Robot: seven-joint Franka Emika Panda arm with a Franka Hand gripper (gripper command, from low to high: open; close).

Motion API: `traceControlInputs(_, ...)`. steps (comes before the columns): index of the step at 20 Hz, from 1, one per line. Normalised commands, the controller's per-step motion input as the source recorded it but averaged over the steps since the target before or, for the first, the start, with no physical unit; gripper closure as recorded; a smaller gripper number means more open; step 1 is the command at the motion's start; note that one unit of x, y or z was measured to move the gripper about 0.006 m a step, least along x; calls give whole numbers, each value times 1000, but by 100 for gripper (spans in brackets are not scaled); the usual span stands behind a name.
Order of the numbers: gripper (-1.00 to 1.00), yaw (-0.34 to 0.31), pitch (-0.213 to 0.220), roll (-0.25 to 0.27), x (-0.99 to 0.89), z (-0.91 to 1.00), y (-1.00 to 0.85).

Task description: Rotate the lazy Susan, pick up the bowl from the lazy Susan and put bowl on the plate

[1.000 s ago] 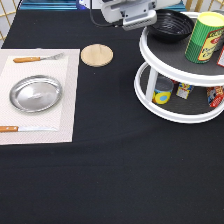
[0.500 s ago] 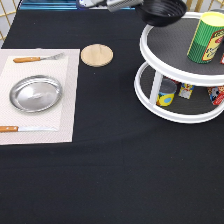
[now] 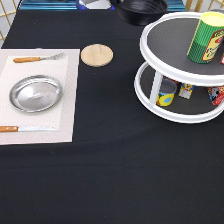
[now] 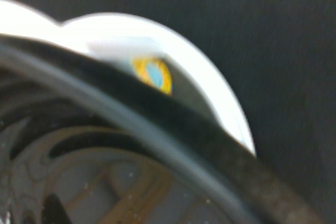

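Note:
The black ridged bowl (image 3: 142, 10) hangs in the air at the exterior view's top edge, just up and left of the lazy Susan's (image 3: 150, 47) upper tier. Only a grey-white sliver of my gripper (image 3: 111, 4) shows at the top edge, at the bowl's left rim, shut on it. The silver plate (image 3: 36, 93) lies empty on a pale placemat at the exterior view's left. In the wrist view the bowl's rim and ridges (image 4: 112, 175) fill the picture, with the white turntable rim (image 4: 195, 85) behind.
A round wooden coaster (image 3: 97, 55) lies between the placemat (image 3: 67, 120) and the turntable. A fork (image 3: 37, 58) and a knife (image 3: 25, 129) flank the plate. A green can (image 3: 205, 37) stands on the upper tier, several small items (image 3: 166, 92) on the lower one.
The bowl has left the lazy Susan's top tier and moved up and left with the gripper. The hand has risen almost out of the picture.

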Motion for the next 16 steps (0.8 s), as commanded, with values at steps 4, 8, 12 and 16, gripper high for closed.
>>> traceControlInputs(4,100,-134,-97,1,486,-103,-547)
traceControlInputs(8,100,-144,-59,0,401,-29,-536)
traceControlInputs(12,100,-186,-20,5,204,-49,-448)
traceControlInputs(16,100,-321,-42,0,6,-256,-143)
